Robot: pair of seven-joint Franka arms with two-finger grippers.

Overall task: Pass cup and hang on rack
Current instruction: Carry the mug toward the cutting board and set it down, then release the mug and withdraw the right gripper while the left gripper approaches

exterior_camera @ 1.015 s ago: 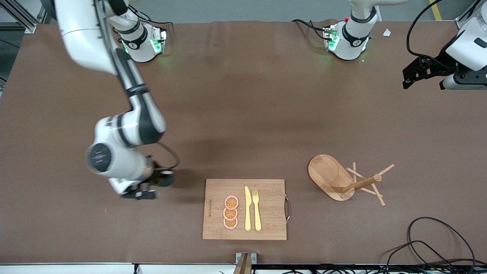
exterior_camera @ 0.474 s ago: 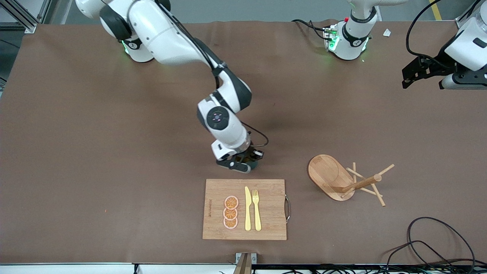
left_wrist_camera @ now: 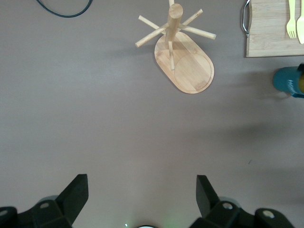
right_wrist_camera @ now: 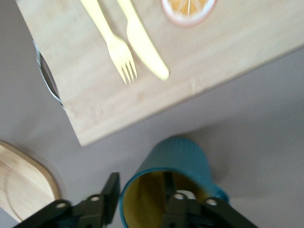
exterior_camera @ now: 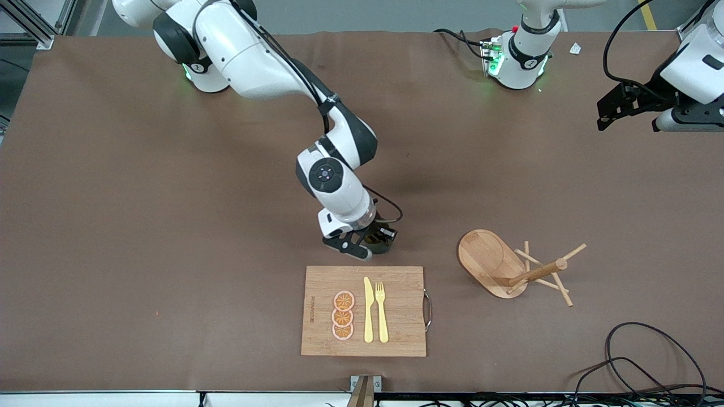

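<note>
Cup [right_wrist_camera: 173, 178]: teal, upright on counter [exterior_camera: 169, 254], just past cutting board [exterior_camera: 365, 310] edge on robots' side, rack [exterior_camera: 509, 265] well apart toward left arm's end.

Right hand [exterior_camera: 370, 242]: low over cup, one finger inside rim, one outside; fingers parted about wall, grip apparently loosening. Judged step: set-down for handover.

Advice: open fully, lift straight up, avoid dragging rim or tipping cup; leave handle free.

Left hand [left_wrist_camera: 137, 199]: wide open, empty, waiting high at counter's end.

Rack: upright, pegs bare.
</note>
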